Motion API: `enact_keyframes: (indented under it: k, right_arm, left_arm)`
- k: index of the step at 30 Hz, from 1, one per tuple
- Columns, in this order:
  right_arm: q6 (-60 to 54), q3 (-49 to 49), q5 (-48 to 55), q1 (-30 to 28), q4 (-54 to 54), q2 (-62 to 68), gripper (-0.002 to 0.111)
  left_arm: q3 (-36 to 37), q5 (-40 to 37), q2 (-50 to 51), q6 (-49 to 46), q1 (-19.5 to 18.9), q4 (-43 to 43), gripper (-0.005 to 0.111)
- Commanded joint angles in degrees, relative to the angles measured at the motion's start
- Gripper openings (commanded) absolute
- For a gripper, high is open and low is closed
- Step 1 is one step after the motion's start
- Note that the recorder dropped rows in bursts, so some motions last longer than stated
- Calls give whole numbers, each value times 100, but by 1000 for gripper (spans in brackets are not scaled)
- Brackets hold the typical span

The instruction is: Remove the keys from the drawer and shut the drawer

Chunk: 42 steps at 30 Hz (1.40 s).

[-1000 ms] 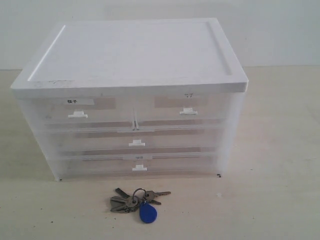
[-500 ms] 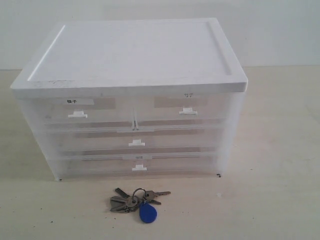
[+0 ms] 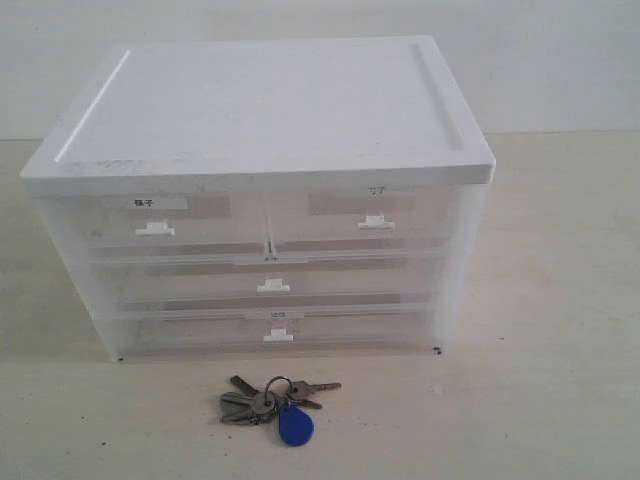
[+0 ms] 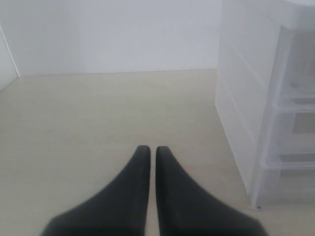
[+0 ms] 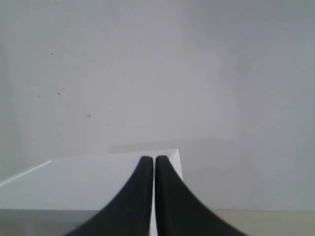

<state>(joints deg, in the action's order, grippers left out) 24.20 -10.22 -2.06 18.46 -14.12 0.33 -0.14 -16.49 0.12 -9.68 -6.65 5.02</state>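
The keys (image 3: 262, 400), grey metal on a ring with a blue fob (image 3: 295, 427), lie on the table just in front of the white drawer cabinet (image 3: 270, 110). The drawer (image 3: 362, 215), the upper right half-width one with a faint short label and white tab handle (image 3: 375, 222), sits flush and shut. Neither gripper shows in the exterior view. My left gripper (image 4: 149, 148) is shut and empty, well above the table beside the cabinet's side (image 4: 246, 98). My right gripper (image 5: 150, 158) is shut and empty, looking over the cabinet's white top (image 5: 88, 182).
The upper left half-width drawer (image 3: 150, 215) carries a bolder label. Two full-width drawers (image 3: 272, 280) below it are shut. The beige table (image 3: 540, 380) runs around the cabinet, and a white wall (image 3: 560, 60) stands behind.
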Motion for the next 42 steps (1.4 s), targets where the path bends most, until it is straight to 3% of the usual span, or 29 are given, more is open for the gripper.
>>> enact_keyframes:
  k: [1, 11, 20, 24, 42]
  right_arm:
    - [-444, 425, -296, -661, 502, -33, 0]
    - [-808, 1022, 37, -1672, 780, -33, 0]
    - [-2773, 1022, 1537, -1682, 1412, -33, 0]
    - [-2776, 1022, 1968, -1682, 1412, -33, 0]
    - [-2776, 1022, 2119, -1895, 1361, -33, 0]
  left_arm:
    - [14, -11, -12, -45, -16, 9, 5]
    - [14, -11, -12, -45, -16, 9, 5]
    - [14, -11, -12, -45, -16, 9, 5]
    - [14, -11, -12, -45, -16, 9, 5]
    - [14, -11, -12, -45, -16, 9, 5]
